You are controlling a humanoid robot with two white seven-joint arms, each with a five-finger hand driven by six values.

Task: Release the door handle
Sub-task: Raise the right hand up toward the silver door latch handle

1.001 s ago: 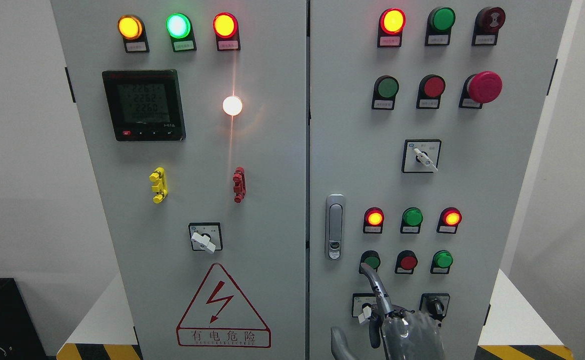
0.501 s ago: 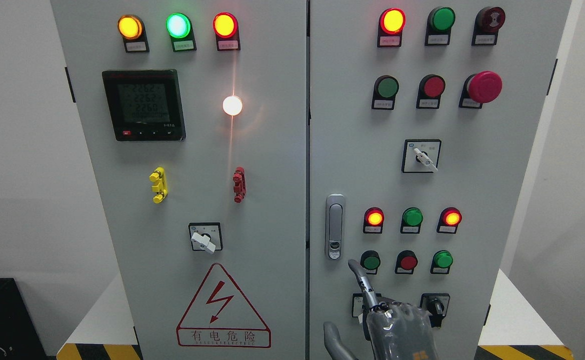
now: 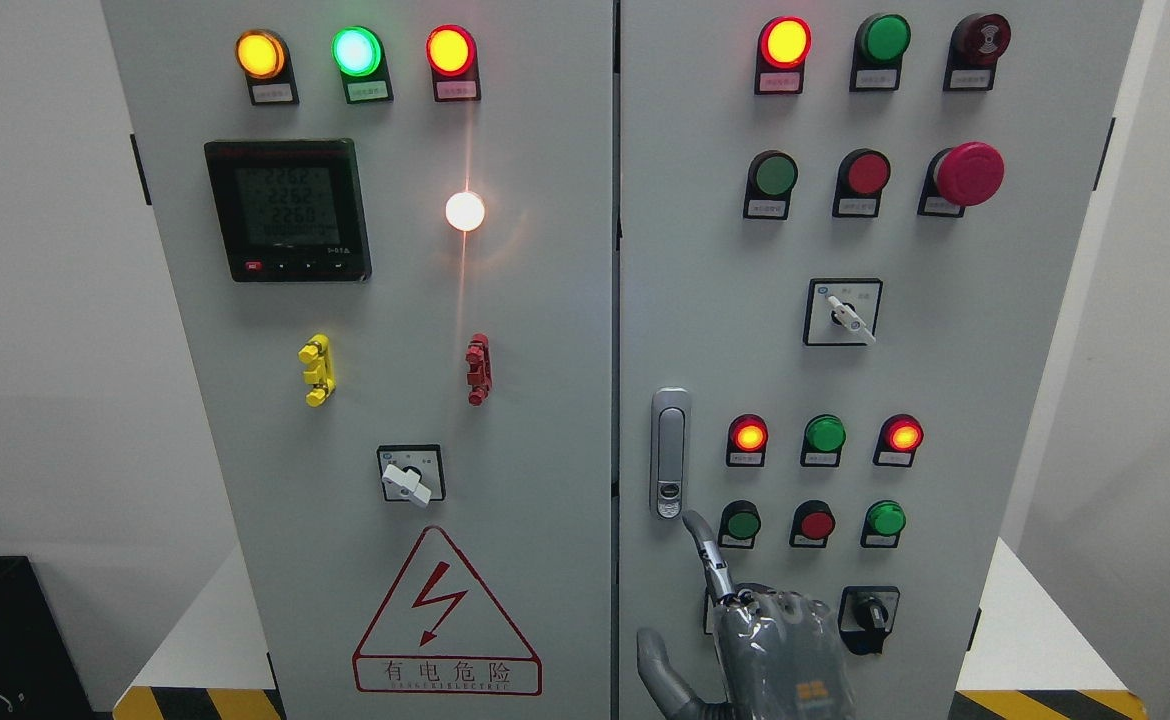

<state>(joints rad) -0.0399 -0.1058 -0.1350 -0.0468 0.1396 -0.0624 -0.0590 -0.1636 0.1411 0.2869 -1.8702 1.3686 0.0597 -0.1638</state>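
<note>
Fingers [image 3: 705, 550] of the right hand [image 3: 770, 650]: the forefinger is stretched upward, its tip just right of the lower end of the door handle [image 3: 670, 453], the thumb stands out to the left, and the other fingers are curled; nothing is grasped. Door handle: a silver upright bar near the left edge of the right cabinet door [image 3: 945, 380], free of the hand. Behind, red and green lamps [image 3: 825, 434] sit in rows to the handle's right.

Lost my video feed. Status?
Right hand index finger extended, tip just right of door handle's lower end, holding nothing. Left hand unseen. Handle flush, door shut. Nothing in the way.
</note>
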